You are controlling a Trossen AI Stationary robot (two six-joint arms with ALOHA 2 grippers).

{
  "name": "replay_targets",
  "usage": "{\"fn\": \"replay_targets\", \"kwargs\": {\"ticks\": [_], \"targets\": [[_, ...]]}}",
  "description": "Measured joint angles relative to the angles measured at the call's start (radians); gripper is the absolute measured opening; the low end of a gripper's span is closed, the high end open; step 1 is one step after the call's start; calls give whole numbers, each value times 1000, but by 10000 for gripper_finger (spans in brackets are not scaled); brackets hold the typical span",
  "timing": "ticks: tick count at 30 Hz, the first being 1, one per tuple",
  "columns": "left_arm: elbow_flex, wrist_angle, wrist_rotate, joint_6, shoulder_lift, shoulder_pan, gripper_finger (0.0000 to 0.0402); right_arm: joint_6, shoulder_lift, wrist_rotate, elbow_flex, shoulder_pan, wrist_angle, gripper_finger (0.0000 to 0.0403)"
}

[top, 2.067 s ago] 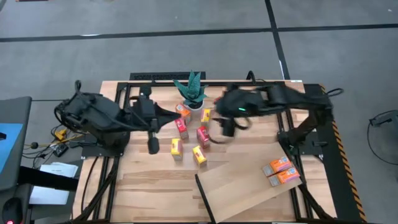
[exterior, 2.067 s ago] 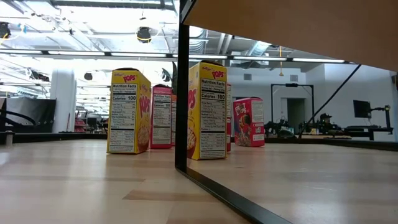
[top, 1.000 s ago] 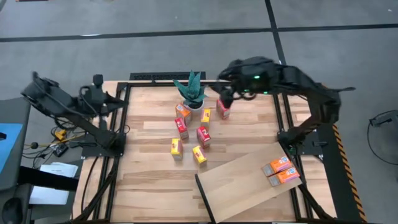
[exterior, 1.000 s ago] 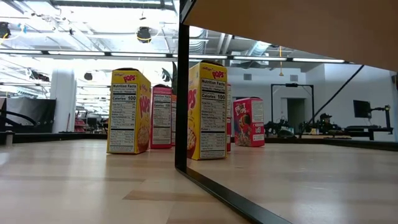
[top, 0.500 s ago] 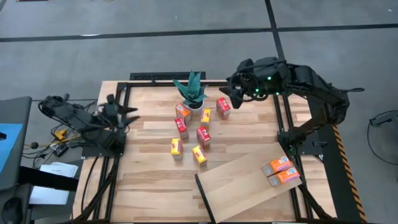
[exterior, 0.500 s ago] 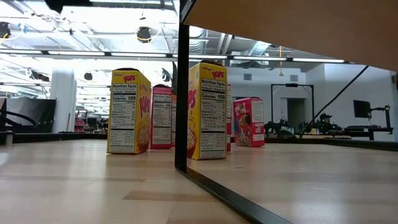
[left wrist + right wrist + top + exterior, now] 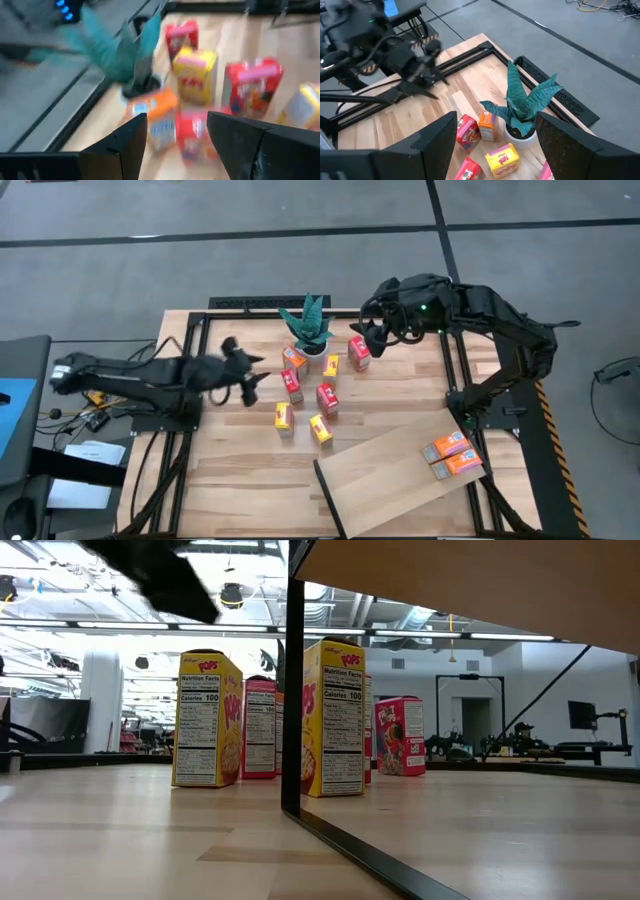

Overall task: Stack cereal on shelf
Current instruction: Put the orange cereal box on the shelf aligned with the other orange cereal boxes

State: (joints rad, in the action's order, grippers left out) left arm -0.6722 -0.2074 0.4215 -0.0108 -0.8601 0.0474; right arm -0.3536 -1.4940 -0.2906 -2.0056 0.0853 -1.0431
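- Reaching in with the left gripper [image 7: 262, 378]: fingers parted, nothing between them, hovering well above the table beside the cereal cluster. In its wrist view the gap frames an orange box [image 7: 152, 116] and a red box [image 7: 196, 140], so I judge one of those is my next pick.
- Left arm stretches high above the table from its own side, a pose that suits a side-on grasp of an upright box.
- Right gripper [image 7: 372, 340] sits at the far side, fingers spread wide and empty, just beside a red cereal box [image 7: 359, 352]. Its wrist camera looks down on the potted plant [image 7: 522, 107]; I read this arm as waiting, clear of the left arm's path.
- Cereal: seven small boxes stand upright in a loose group near the plant, including a yellow box [image 7: 284, 416] and another yellow box [image 7: 321, 428] nearest the shelf. Upright stance leaves the narrow sides free for the fingers.
- Shelf [image 7: 385, 480]: pale board lying angled at the near right of the table, well apart from the cluster. Two orange boxes [image 7: 452, 455] already lie flat on it at its right end.
- Judgement: early in the job; most boxes not yet moved.
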Motion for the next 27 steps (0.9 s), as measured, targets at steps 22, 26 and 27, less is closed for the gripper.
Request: {"fn": "replay_targets", "kwargs": {"ticks": [22, 26, 27], "targets": [[-95, 202, -916, -448, -439, 581, 198, 22, 0, 4, 0, -6, -103, 291], [-217, 103, -910, -490, -511, 581, 198, 21, 0, 4, 0, -7, -129, 291], [-249, 56, -906, -508, -526, 581, 198, 21, 0, 4, 0, -8, -136, 291]]}}
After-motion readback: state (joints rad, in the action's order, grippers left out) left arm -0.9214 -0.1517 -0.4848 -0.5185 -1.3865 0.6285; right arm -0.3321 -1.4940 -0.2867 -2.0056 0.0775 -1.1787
